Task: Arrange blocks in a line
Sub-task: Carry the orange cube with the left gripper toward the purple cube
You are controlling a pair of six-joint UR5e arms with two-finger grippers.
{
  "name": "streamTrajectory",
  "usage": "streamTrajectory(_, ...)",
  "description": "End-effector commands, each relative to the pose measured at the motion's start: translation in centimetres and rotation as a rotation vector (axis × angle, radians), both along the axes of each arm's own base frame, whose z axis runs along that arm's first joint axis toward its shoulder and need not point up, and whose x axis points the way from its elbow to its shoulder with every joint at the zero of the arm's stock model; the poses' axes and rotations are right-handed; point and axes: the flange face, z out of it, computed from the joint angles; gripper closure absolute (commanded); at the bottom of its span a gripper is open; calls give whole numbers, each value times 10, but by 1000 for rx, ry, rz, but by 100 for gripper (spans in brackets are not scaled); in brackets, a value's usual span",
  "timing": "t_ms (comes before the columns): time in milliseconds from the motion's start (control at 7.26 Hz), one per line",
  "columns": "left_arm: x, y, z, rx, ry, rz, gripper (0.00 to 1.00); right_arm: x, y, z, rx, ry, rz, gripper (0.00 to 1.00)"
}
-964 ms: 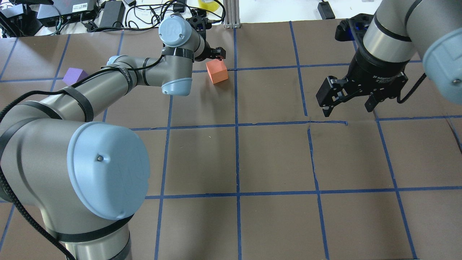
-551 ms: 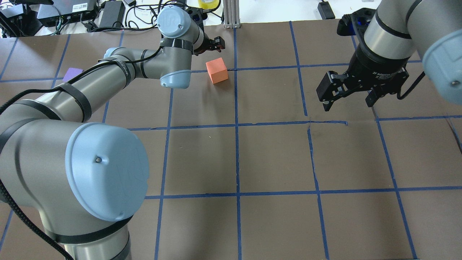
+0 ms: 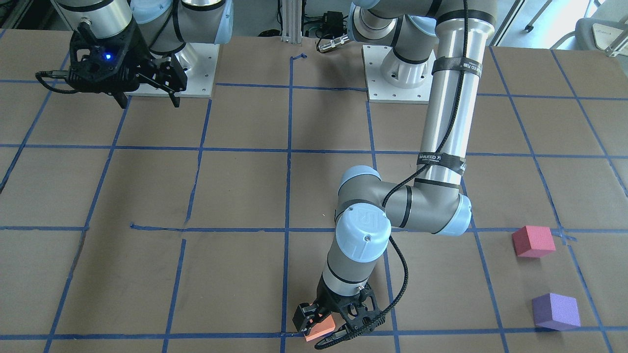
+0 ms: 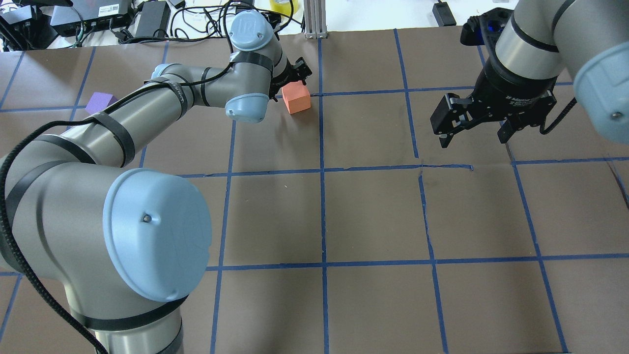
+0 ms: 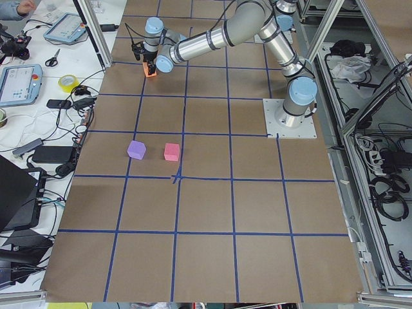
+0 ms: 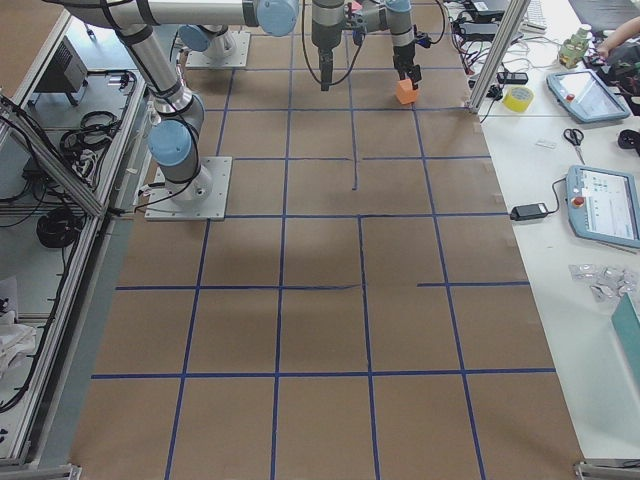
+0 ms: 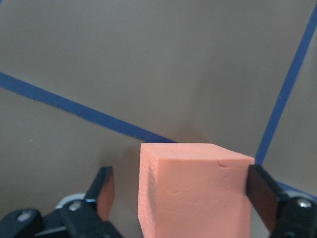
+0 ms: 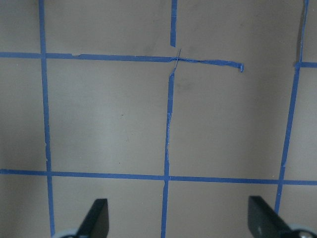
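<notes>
**Left gripper straddles the orange cube; right gripper hangs open**

Front-facing view: at 6 o'clock the left gripper (image 3: pixel 326 326) is down at the orange cube (image 3: pixel 318 334), which sits on a blue tape line of the brown table (image 3: pixel 235 186). The pink-red cube (image 3: pixel 533 241) and purple cube (image 3: pixel 556 311) sit near each other at 4 o'clock, well apart from the orange one. The right gripper (image 3: pixel 147 100) hangs at 10 o'clock with its jaws spread and nothing between them.

Overhead view: the orange cube lies at 12 o'clock, just beside a tape crossing. The purple cube peeks out at 10 o'clock behind the left arm.

Left side view: purple and pink-red cubes sit side by side, not touching.

Left wrist view: the orange cube stands between the fingers (image 7: pixel 105 191). There is a gap on one side, and the other finger sits at the cube's edge, so the cube is not clamped.

Right wrist view: both fingertips are wide apart over bare table.
</notes>
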Motion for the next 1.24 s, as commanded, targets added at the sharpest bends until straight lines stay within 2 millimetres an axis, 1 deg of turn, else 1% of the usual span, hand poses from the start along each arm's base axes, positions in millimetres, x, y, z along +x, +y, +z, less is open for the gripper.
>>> streamTrajectory(0,-3,-6,15,-23,23,-3,6,0,-1,1,-4,-3,-3,0)
streamTrajectory(138,-3,-10,19,-33,26,-5,6,0,0,1,-4,-1,0,0)
streamTrajectory(275,-5,-9,22,-33,45,-12,6,0,-1,1,-6,-1,0,0)
streamTrajectory(689,-3,0,-15,26,23,-20,6,0,0,1,-4,1,-3,0)
streamTrajectory(826,-3,1,-17,27,15,-39,23,0,0,2,-8,-1,-3,0)
streamTrajectory(964,-2,1,-16,21,2,-72,49,0,-1,1,-7,-2,-3,0)
streamTrajectory(1102,-1,0,-11,14,-1,-76,69,0,-1,2,-10,-1,-3,0)
